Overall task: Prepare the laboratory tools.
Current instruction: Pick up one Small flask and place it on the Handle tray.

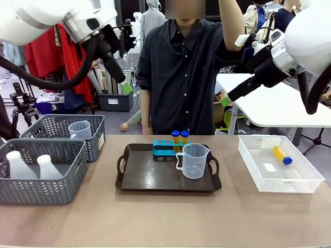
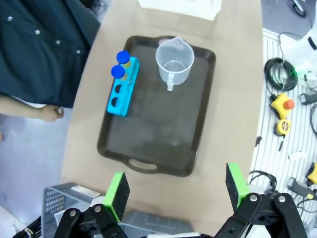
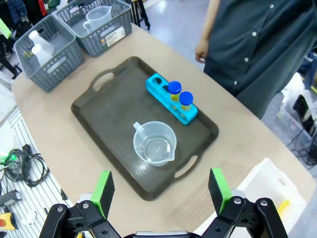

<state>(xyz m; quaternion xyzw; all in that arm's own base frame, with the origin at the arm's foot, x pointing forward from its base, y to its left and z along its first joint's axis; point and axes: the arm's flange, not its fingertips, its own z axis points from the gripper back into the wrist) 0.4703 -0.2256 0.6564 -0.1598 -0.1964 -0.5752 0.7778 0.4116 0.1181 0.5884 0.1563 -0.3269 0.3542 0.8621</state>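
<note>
Fingers on both my arms stood spread wide and held nothing: my left fingers [image 2: 117, 194] and my right fingers [image 3: 218, 187] hung high above the worktop [image 1: 165, 217].

On the dark tray [image 1: 150, 178] sat the clear measuring beaker [image 1: 194, 161] and the blue rack [image 1: 166, 150]. Two blue-capped amber tubes [image 1: 180, 136] stood upright at one end of the rack, and its other two holes were empty. One more tube [image 1: 282, 155] lay on its side in the white mesh basket [image 1: 305, 181] on my right. Two white conical flasks [image 1: 49, 166] stood in the near grey basket [image 1: 41, 194] on my left, not yet moved to the tray.

I judged the loose tube to be a later step, for my right side. To do it well I needed to:
- come straight down inside the basket walls;
- set my fingers across the amber body, not the cap;
- pinch near its middle so it would not swing;
- turn it upright and lower it squarely into an empty hole;
- keep away from the beaker near the rack.

A pale label showed on the far grey basket in the right wrist view, but I could not read it. The beaker's scale marks were too small to make out, and I saw no brand.
</note>
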